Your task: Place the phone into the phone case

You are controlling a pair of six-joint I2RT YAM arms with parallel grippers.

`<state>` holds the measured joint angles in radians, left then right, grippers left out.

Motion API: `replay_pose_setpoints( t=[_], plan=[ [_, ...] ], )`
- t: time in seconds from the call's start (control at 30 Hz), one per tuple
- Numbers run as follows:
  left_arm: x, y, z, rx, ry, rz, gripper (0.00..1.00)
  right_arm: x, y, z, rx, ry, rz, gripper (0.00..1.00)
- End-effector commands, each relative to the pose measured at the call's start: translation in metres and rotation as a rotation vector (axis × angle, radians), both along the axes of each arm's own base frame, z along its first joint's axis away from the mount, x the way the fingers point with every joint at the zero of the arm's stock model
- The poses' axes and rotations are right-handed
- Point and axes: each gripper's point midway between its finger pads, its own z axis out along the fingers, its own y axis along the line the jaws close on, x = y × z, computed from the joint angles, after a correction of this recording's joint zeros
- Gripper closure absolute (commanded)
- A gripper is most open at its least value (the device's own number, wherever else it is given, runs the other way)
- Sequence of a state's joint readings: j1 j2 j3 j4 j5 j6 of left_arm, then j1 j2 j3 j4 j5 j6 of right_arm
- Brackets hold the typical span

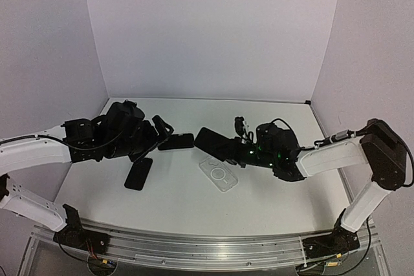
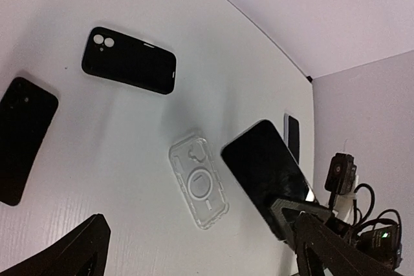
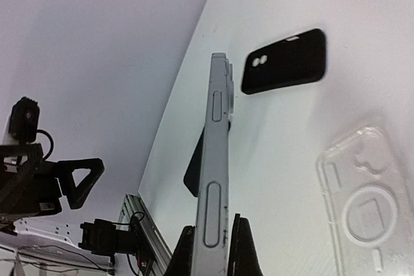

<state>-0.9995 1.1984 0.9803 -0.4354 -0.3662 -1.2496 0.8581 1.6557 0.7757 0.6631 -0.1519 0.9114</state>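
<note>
My right gripper (image 1: 238, 150) is shut on the lower end of a phone (image 1: 212, 139) and holds it above the table, tilted, its dark screen facing the left arm. In the right wrist view the phone (image 3: 218, 127) shows edge-on, silver, between my fingers (image 3: 244, 250). The clear phone case (image 1: 218, 174) lies flat, open side up, just below and right of the phone. It also shows in the left wrist view (image 2: 198, 180) and the right wrist view (image 3: 369, 201). My left gripper (image 1: 155, 139) is open and empty, left of the phone, with its fingers (image 2: 71, 256) spread wide.
A black case (image 1: 176, 141) with camera holes lies left of the held phone, near my left gripper. Another black phone or case (image 1: 138, 173) lies nearer the front left. The white table ends at walls behind and on both sides.
</note>
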Motion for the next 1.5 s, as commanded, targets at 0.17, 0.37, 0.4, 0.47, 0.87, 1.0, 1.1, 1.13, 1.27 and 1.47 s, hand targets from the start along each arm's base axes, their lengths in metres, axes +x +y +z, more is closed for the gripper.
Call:
replay_pose_setpoints(
  t=[0.17,0.37,0.4,0.47,0.87,1.0,1.1,1.13,1.27,1.47],
  plan=[
    [0.056,-0.072,-0.041,0.271,-0.005,-0.536,0.00,-0.036,-0.072,0.008,-0.037,0.236,0.007,1.00],
    [0.089,-0.132,-0.091,0.312,0.044,-0.787,0.11,-0.066,-0.139,0.002,-0.272,0.227,-0.103,1.00],
    [0.092,-0.140,-0.097,0.316,0.043,-0.829,0.14,-0.069,-0.144,0.004,-0.275,0.217,-0.109,1.00],
    [0.097,-0.149,-0.110,0.347,0.048,-0.878,0.19,-0.075,-0.149,0.006,-0.260,0.215,-0.110,1.00],
    [0.108,-0.164,-0.167,0.443,0.058,-1.014,0.53,-0.082,-0.150,-0.001,-0.266,0.227,-0.086,1.00],
    [0.109,-0.161,-0.177,0.463,0.075,-1.015,0.59,-0.082,-0.150,-0.003,-0.271,0.229,-0.082,1.00],
    [0.109,-0.157,-0.186,0.484,0.089,-1.005,0.62,-0.083,-0.150,-0.003,-0.272,0.225,-0.077,1.00],
    [0.109,-0.155,-0.189,0.489,0.097,-1.003,0.64,-0.083,-0.150,-0.003,-0.273,0.223,-0.075,1.00],
    [0.110,-0.145,-0.201,0.536,0.129,-0.967,0.75,-0.083,-0.150,-0.002,-0.274,0.219,-0.074,1.00],
    [0.104,-0.128,-0.208,0.626,0.154,-0.900,0.96,-0.082,-0.150,-0.002,-0.279,0.209,-0.074,1.00]
  ],
)
